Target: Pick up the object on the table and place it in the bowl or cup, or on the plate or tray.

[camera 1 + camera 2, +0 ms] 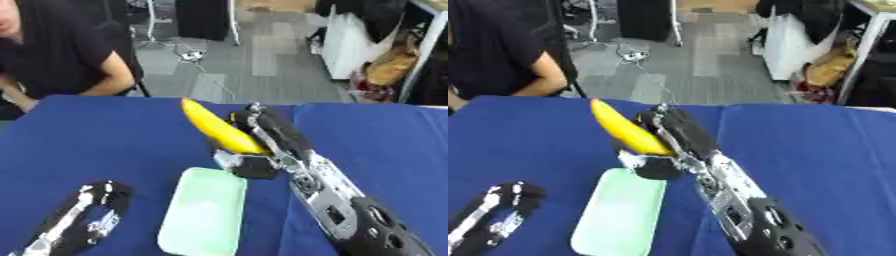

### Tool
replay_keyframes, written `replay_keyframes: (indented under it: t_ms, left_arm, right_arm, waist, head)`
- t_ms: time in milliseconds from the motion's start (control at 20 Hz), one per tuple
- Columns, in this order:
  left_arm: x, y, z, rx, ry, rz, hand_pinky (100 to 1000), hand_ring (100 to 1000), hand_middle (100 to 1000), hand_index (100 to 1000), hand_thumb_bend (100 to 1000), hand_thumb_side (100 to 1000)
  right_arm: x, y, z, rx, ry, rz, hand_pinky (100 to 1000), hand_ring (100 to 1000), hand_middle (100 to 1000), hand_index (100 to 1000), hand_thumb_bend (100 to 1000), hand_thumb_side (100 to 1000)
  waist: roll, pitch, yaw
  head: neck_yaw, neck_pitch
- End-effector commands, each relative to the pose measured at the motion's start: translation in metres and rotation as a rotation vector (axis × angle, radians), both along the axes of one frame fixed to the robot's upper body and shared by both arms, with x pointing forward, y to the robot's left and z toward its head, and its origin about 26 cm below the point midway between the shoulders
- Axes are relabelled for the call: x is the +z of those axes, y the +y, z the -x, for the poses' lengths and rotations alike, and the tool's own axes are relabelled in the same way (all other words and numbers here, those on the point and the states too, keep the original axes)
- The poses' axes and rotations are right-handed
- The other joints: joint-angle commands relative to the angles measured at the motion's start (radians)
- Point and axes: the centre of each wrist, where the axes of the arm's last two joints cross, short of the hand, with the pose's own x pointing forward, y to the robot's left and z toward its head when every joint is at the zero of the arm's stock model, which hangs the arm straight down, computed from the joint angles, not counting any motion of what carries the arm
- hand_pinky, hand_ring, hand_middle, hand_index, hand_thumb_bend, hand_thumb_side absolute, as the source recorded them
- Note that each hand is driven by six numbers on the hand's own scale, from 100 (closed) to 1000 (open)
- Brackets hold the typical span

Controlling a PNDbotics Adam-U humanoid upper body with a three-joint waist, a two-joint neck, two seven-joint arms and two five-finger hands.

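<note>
A: Right hand (262,145) state?
B: Fingers clenched round the long yellow banana (219,129), held off the blue table (105,145), just beyond the pale green rectangular tray (206,210).
A: Left hand (83,217)?
B: Lower-left, fingers relaxed. Left eye view shows more of it.

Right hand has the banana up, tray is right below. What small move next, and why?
Probably ease the right hand toward you and lower it, since its fingers are curled round the banana, which hangs just beyond the far end of the pale green tray. The left hand rests idle, lower left.
</note>
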Motion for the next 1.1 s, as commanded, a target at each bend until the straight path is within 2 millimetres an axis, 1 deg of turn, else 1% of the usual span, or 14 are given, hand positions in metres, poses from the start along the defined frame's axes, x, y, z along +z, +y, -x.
replay_keyframes:
  t_ms: [50, 250, 300, 350, 650, 700, 750, 1100]
  left_arm:
    - [0.009, 0.0, -0.001, -0.009, -0.025, -0.006, 520, 613, 620, 761, 100, 881]
    - [0.009, 0.0, -0.001, -0.011, -0.024, -0.004, 520, 613, 620, 761, 100, 881]
    - [0.009, 0.0, -0.001, -0.01, -0.022, -0.004, 520, 612, 620, 761, 100, 881]
    - [0.008, 0.0, -0.001, -0.01, -0.02, -0.003, 520, 613, 620, 761, 100, 880]
    - [0.006, -0.001, -0.002, -0.013, -0.012, -0.003, 520, 612, 620, 761, 100, 880]
    - [0.005, -0.001, -0.002, -0.013, -0.009, -0.004, 520, 613, 621, 761, 100, 879]
    - [0.004, -0.001, -0.002, -0.012, -0.005, -0.006, 520, 613, 621, 761, 100, 877]
    - [-0.002, -0.001, -0.003, -0.01, 0.012, -0.021, 524, 618, 626, 765, 100, 878]
  right_arm:
    - [0.011, 0.007, 0.003, 0.022, -0.03, -0.003, 100, 101, 186, 376, 100, 643]
    - [0.007, 0.011, 0.004, 0.035, -0.023, 0.007, 100, 103, 188, 377, 100, 642]
    - [0.005, 0.012, 0.005, 0.039, -0.022, 0.01, 100, 104, 188, 377, 100, 630]
    - [0.004, 0.013, 0.005, 0.043, -0.022, 0.015, 100, 104, 189, 377, 100, 642]
    - [-0.005, 0.018, 0.006, 0.055, -0.027, 0.049, 100, 109, 189, 376, 100, 639]
    - [-0.007, 0.018, 0.006, 0.055, -0.029, 0.057, 100, 110, 189, 376, 100, 619]
    - [-0.009, 0.018, 0.006, 0.054, -0.031, 0.065, 100, 111, 189, 377, 100, 639]
    - [-0.018, 0.018, 0.004, 0.042, -0.059, 0.092, 100, 111, 186, 375, 100, 638]
  waist:
    - [0.006, -0.015, 0.004]
    - [0.008, -0.011, 0.006]
    - [0.009, -0.01, 0.007]
    - [0.009, -0.01, 0.007]
    - [0.014, -0.002, 0.009]
    - [0.014, -0.001, 0.01]
    - [0.015, 0.001, 0.01]
    - [0.017, 0.007, 0.01]
  head:
    - [-0.009, -0.011]
    - [-0.009, -0.011]
    - [-0.009, -0.011]
    - [-0.01, -0.011]
    - [-0.014, -0.012]
    - [-0.014, -0.013]
    - [-0.015, -0.013]
    - [-0.017, -0.016]
